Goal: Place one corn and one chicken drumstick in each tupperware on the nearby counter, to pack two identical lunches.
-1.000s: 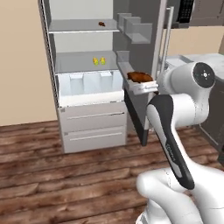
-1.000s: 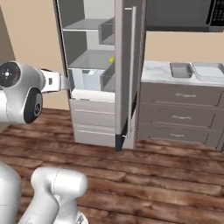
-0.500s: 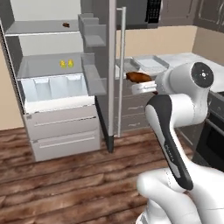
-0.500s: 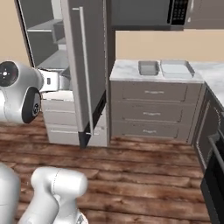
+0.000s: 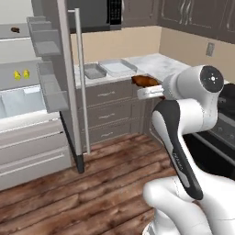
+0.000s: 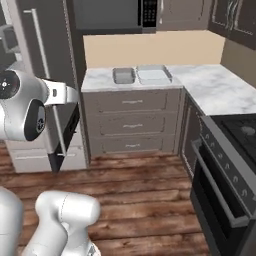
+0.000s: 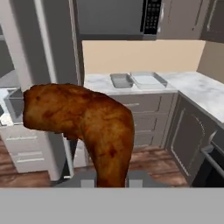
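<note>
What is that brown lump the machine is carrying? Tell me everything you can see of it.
It is a chicken drumstick, roasted-looking, with mottled orange-brown skin and darker patches. It is bent: a thick meaty end points to the left of the hand view and a narrower end runs down between the fingers of the gripper, which is shut on it. Nothing else touches it. In the left base view it is held in the air at the end of the arm, in front of the grey drawers.

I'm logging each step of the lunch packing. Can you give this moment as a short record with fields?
held: drumstick in the gripper, shut on it
trays: small grey tray and large pale tray, side by side on the counter, both look empty
corn: two yellow pieces on a fridge shelf
fridge door: open
</note>
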Tool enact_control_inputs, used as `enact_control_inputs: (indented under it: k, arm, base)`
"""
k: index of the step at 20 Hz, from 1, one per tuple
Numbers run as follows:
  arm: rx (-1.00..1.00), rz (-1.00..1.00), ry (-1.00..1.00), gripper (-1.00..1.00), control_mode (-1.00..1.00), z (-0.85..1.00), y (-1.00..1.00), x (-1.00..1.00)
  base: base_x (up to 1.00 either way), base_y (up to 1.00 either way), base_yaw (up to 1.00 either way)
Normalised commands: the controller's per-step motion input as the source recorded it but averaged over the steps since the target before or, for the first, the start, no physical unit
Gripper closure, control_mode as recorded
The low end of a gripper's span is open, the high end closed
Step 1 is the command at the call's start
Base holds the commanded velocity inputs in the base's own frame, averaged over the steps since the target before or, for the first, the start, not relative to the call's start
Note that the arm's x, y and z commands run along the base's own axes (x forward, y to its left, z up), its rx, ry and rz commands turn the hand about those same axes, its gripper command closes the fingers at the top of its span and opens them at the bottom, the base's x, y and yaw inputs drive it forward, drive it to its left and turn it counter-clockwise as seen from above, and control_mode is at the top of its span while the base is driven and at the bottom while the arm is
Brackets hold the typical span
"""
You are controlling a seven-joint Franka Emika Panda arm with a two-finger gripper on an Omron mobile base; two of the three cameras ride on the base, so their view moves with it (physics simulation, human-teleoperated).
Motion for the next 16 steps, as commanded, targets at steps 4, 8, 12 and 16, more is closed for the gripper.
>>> enact_control_inputs:
  k: [4,8,12,16]
  arm:
    - [0.0,0.0,0.0,1.0,1.0,0.0,0.0,0.0]
    - [0.0,0.0,0.0,1.0,1.0,0.0,0.0,0.0]
    - [0.0,0.0,0.0,1.0,1.0,0.0,0.0,0.0]
    - [0.0,0.0,0.0,1.0,1.0,0.0,0.0,0.0]
  base:
    - [0.27,-0.73,-0.26]
    - [0.63,-0.51,-0.18]
    - [0.9,-0.42,-0.11]
    - [1.0,-0.13,-0.05]
